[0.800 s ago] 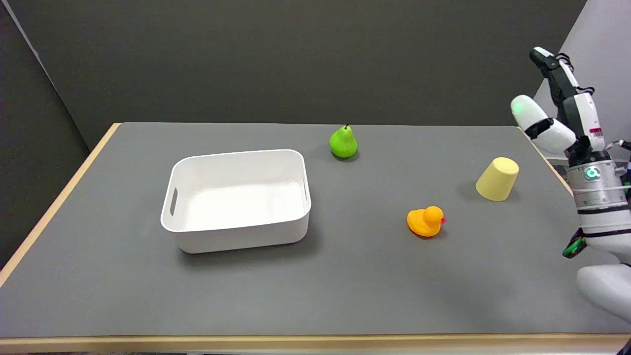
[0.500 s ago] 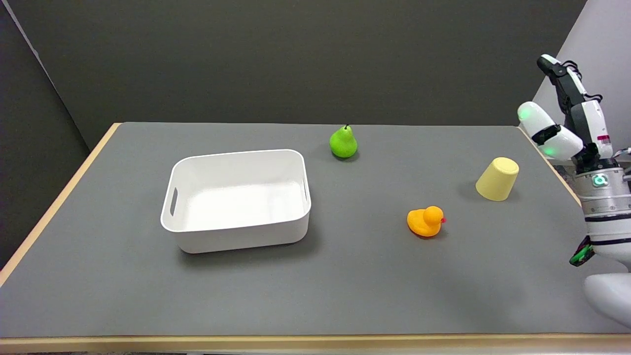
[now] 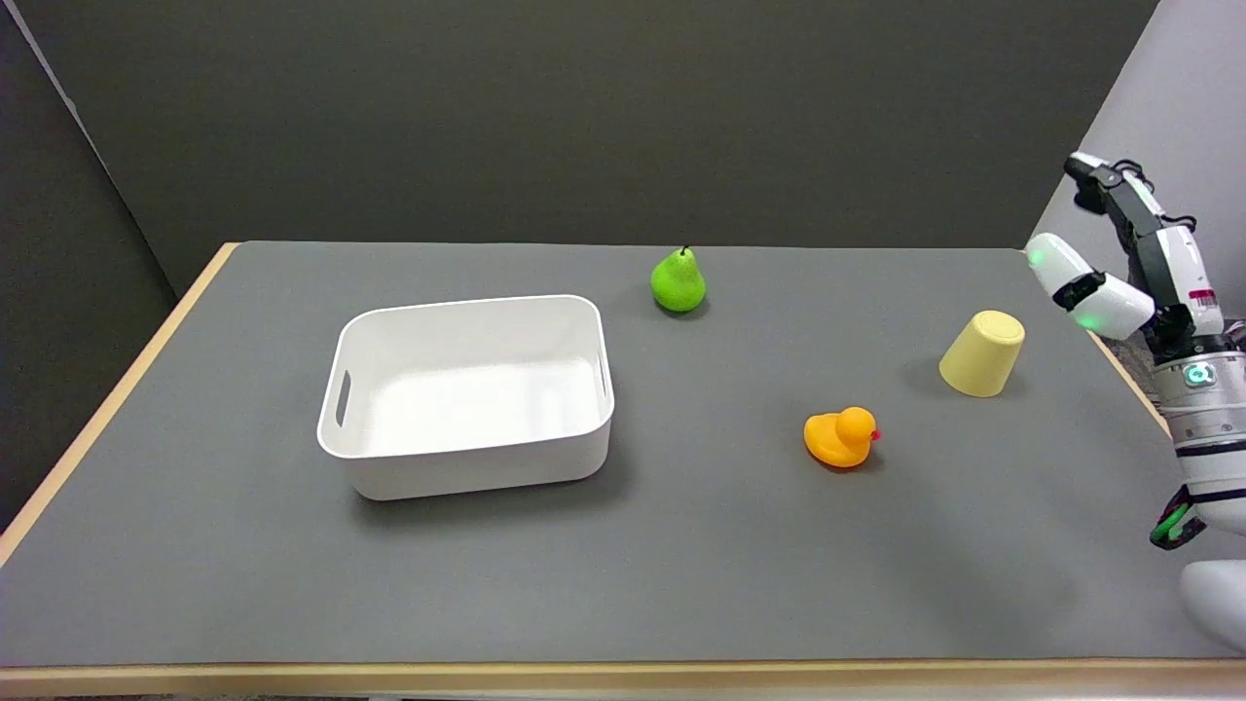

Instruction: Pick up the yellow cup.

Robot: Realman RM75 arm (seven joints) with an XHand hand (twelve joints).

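Note:
The yellow cup (image 3: 981,353) stands bottom-up on the grey table (image 3: 740,545), at the right side. My right hand (image 3: 1158,258) is in the air at the picture's right edge, to the right of the cup and higher, apart from it. Its fingers are spread and point up and to the left, and it holds nothing. The white forearm below it runs down to the lower right corner.
An orange rubber duck (image 3: 841,437) sits left of and nearer than the cup. A green pear (image 3: 677,281) stands towards the back. A white bin (image 3: 467,393) is at the middle left. The table's right edge runs just under my hand.
My right arm and hand have drifted to the right and a little lower, away from the cup. The cup, duck, pear and bin have not moved.

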